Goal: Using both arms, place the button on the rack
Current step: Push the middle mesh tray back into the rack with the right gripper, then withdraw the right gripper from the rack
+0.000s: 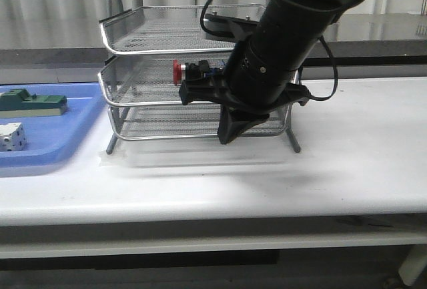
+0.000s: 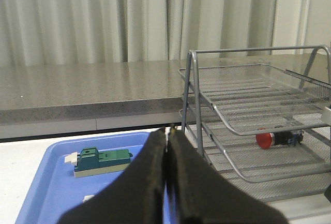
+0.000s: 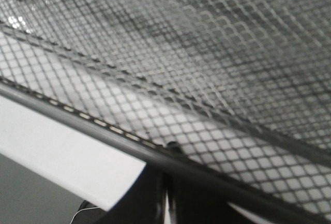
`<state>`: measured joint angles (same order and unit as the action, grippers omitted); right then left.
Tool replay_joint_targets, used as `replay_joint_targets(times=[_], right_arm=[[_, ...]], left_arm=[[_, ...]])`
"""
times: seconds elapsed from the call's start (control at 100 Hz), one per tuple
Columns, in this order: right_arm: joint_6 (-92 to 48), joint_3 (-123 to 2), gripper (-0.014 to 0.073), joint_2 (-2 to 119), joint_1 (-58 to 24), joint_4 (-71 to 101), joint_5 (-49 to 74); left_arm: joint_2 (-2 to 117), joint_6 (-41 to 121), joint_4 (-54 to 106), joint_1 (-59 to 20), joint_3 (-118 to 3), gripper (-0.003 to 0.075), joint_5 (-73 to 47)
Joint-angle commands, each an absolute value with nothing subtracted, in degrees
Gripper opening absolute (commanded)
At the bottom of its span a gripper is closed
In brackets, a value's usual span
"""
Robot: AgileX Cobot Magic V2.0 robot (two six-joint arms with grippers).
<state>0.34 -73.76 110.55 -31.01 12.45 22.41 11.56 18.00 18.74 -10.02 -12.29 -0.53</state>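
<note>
The button [image 1: 190,72] lies on its side in the middle tier of the rack [image 1: 133,35], red head to the left. It also shows in the left wrist view as the button [image 2: 275,138] on the mesh of the rack [image 2: 192,79]. My right gripper [image 1: 228,134] hangs low in front of the rack, below the button and apart from it. In its own view the right gripper [image 3: 168,188] is shut, its tips just behind a tray rim, with the rack mesh [image 3: 207,53] filling the picture. My left gripper [image 2: 168,133] is shut on nothing, left of the rack above the blue tray.
A blue tray [image 1: 60,135] sits left of the rack, holding a green block [image 1: 33,102] and a white block [image 1: 12,137]. A grey counter [image 2: 77,89] and curtains run behind the table.
</note>
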Motion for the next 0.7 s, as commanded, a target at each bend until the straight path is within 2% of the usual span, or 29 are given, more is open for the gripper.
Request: replay_joint_targets(times=[0.0,0.22,0.69], right_arm=[[-0.5,-76.7,-0.0067,107.9,-30.2,10.8,17.8],[-0.5,-77.2,-0.0067,107.9,-30.2,9.6,14.4],[-0.4,-77.0,-0.0057,102.4,-30.2,9.6,27.3]], left_arm=[[12.0,17.4,19.1,-9.9,-14.0,-0.0021,3.9],[12.0,17.4,19.1,-9.9,-14.0,-0.0021,3.9],[12.0,17.4,19.1,-9.9,-14.0,-0.0021,3.9]])
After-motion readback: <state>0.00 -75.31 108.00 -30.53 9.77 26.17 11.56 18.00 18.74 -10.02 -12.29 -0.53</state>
